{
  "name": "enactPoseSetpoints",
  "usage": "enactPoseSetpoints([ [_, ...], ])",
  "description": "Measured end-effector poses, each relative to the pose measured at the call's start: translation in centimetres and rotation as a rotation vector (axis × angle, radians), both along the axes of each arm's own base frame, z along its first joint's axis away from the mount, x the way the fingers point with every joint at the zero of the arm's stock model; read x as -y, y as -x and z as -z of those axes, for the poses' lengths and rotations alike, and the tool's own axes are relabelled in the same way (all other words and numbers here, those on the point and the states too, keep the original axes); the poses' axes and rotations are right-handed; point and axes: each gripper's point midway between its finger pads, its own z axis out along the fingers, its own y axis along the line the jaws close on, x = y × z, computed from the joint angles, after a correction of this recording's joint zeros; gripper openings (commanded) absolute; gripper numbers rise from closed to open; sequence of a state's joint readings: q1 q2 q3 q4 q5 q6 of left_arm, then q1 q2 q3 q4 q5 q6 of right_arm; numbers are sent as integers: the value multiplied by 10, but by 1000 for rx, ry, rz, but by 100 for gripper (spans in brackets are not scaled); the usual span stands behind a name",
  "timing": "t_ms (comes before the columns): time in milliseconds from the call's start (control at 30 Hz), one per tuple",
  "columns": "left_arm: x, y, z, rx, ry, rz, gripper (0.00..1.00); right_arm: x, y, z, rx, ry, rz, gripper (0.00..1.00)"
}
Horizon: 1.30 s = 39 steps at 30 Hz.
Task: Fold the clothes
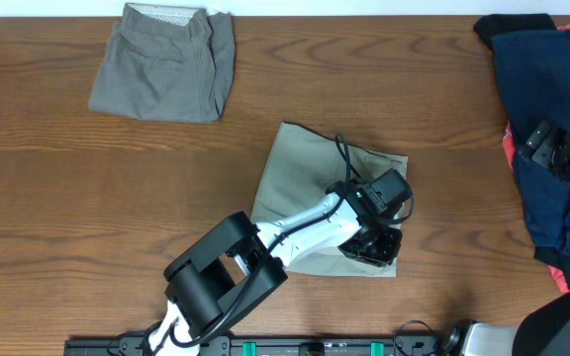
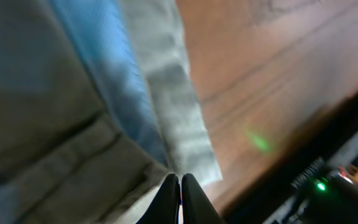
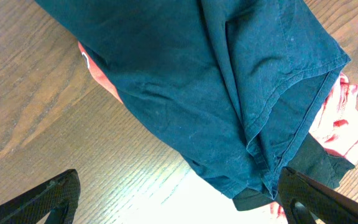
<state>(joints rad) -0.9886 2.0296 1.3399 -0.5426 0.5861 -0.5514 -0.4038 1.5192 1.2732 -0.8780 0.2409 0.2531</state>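
My left claw is pinched shut at the 5 o'clock corner of the khaki shorts. Whether any hem is caught between the tips I cannot tell. If none is, a pull would slip off and leave the fold crooked. The shorts lie mid-table in a rough square, bluish lining showing. My right claw hangs wide over the rumpled navy piece at 3 o'clock. Grey shorts sit folded at 11 o'clock.
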Motion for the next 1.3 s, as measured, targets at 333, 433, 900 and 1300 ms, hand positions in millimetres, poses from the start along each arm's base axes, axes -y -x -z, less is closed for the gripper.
enactPoseSetpoints([
  [333,-24,-42,-94,108,178,-60,15,0,0,0,0,0,0,99],
  [433,-58,-76,-108,149,165,-144,56,0,0,0,0,0,0,99],
  [900,-250,-203,-87,246,-67,-597,98,0,0,0,0,0,0,99],
  [1300,-282,-209,-31,153,-147,-582,98,0,0,0,0,0,0,99],
])
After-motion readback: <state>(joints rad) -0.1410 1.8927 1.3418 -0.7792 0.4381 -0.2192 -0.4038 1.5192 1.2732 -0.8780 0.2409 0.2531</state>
